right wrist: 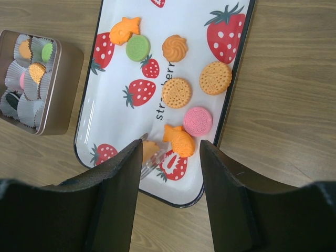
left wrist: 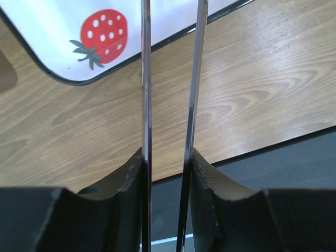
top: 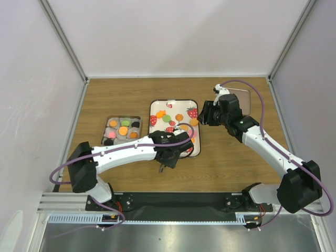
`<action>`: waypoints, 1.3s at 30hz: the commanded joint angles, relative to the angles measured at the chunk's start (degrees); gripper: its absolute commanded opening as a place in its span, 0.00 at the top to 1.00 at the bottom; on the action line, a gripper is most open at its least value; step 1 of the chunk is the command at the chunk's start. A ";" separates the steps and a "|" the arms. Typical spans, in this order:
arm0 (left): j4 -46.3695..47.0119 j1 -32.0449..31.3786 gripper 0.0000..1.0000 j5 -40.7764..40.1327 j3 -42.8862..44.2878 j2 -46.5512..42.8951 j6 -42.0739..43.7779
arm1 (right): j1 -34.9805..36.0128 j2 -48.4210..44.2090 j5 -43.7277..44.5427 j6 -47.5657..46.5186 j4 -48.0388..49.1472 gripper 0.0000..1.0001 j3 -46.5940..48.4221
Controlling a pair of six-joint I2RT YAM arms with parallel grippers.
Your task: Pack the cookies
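Several cookies lie on the strawberry-print tray (right wrist: 105,100): a green disc (right wrist: 137,47), a pink disc (right wrist: 198,121), round orange ones (right wrist: 176,92) and an orange fish shape (right wrist: 180,140). My left gripper (left wrist: 168,157) is shut on thin tongs (left wrist: 145,79). In the right wrist view the tongs' tips (right wrist: 144,160) sit at an orange cookie (right wrist: 151,148) near the tray's front edge. My right gripper (right wrist: 170,148) hangs open beside the tray, with nothing between its fingers. In the top view the left gripper (top: 169,153) is at the tray's near edge and the right gripper (top: 207,113) at its right side.
Left of the tray stands a metal box (right wrist: 68,79) with paper cups, several of them holding cookies (top: 123,130). A flat brownish lid (top: 242,97) lies at the back right behind the right arm. White walls close in the wooden table (top: 236,163); a black strip runs along its near edge.
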 commanded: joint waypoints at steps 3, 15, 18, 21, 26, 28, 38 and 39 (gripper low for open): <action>-2.33 1.46 0.64 -3.35 2.77 -5.23 1.16 | 0.26 -0.72 0.38 -0.76 1.07 0.47 1.66; -7.95 8.40 0.64 -5.54 0.13 -15.16 0.54 | 0.43 -0.19 -0.32 -0.67 1.24 0.47 1.66; -10.76 11.47 0.64 -6.07 -1.45 -20.43 -0.68 | 0.35 -0.01 -0.50 -0.58 1.24 0.46 1.66; -14.27 15.86 0.64 -6.34 -4.69 -26.15 -2.35 | 0.52 0.16 -0.76 -0.58 1.16 0.46 1.83; -17.71 23.08 0.63 -4.41 -9.62 -34.41 -3.33 | 0.61 0.60 -1.29 -0.58 0.98 0.47 1.92; -18.77 26.33 0.63 -3.79 -11.90 -37.31 -3.24 | 0.79 0.69 -1.38 -0.49 0.89 0.46 1.92; -17.37 33.37 0.62 -1.51 -17.54 -40.93 -0.96 | 0.87 1.13 -2.34 -0.23 1.33 0.46 1.83; -17.02 33.89 0.62 -1.24 -17.88 -40.93 -0.78 | 0.96 1.13 -2.43 -0.23 1.24 0.47 1.83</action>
